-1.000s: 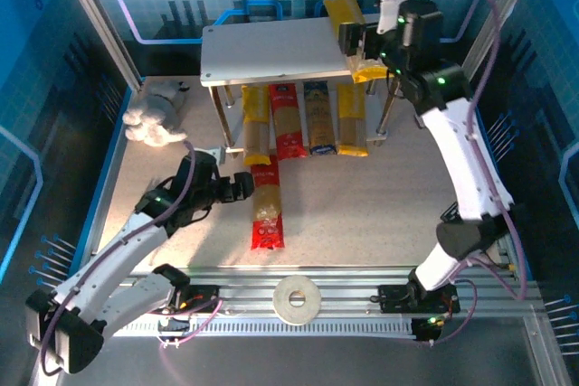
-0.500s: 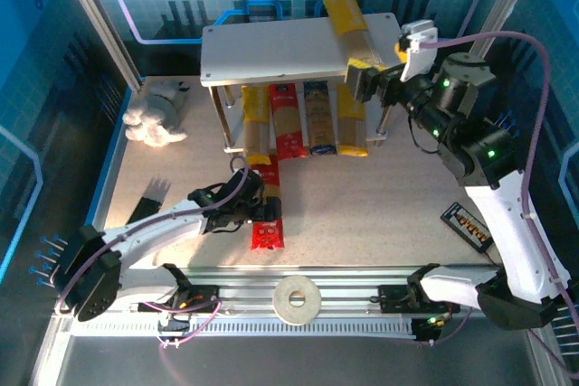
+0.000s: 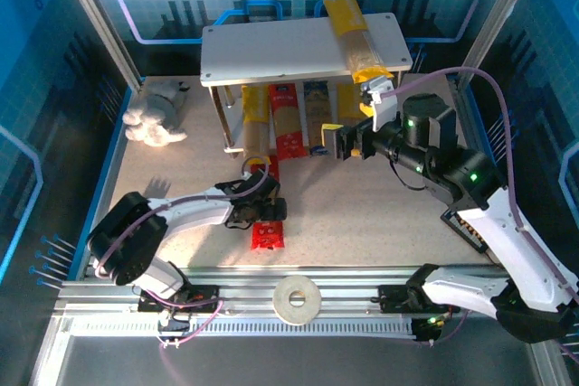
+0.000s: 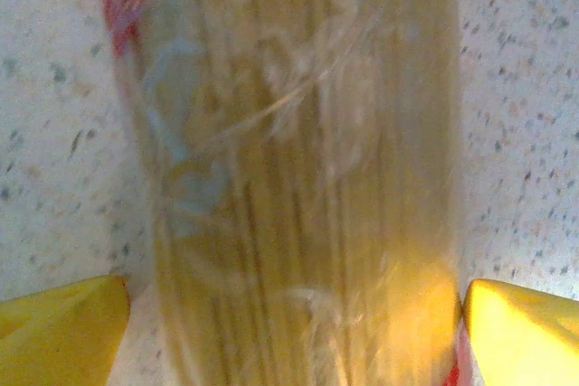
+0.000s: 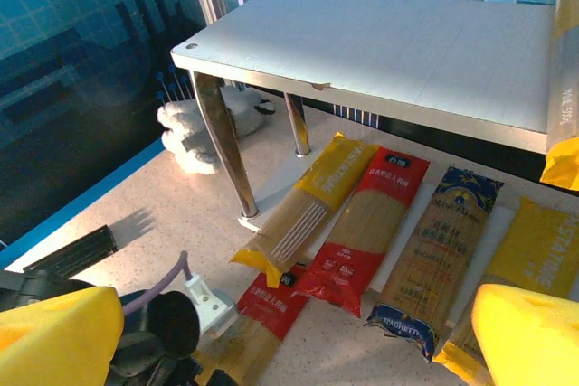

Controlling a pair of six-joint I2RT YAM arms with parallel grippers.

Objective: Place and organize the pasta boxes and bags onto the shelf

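Listing by size, every position given from the shelf.

1. Shelf point(image 3: 271, 47): two grey boards on metal legs.
2. Lower-tier row, four packs side by side: left yellow pack point(image 3: 256, 124), red pack point(image 3: 288, 124), blue-ended pack point(image 3: 317, 119), right yellow pack point(image 3: 351, 110).
3. Top yellow pack point(image 3: 351, 33): on the upper board's right end, overhanging its front edge.
4. Loose red pack point(image 3: 267, 234): flat on the table just in front of the shelf's left half. It is the last one unstowed.
5. Right gripper point(image 3: 344, 143): before the shelf's right end, jaws apart, holding nothing.
6. Left gripper point(image 3: 260, 205): down over the loose red pack, jaws spread wide, yellow fingertips point(image 4: 68, 323) just beside its long edges, no squeeze evident.

Step in hand, as you would judge it: the grasp on the sixth pack. Next you need to close across its width, lift it level because a long bag will sag, turn it parallel to the row, and carry it to open board space. Keep the right arm out of that path.
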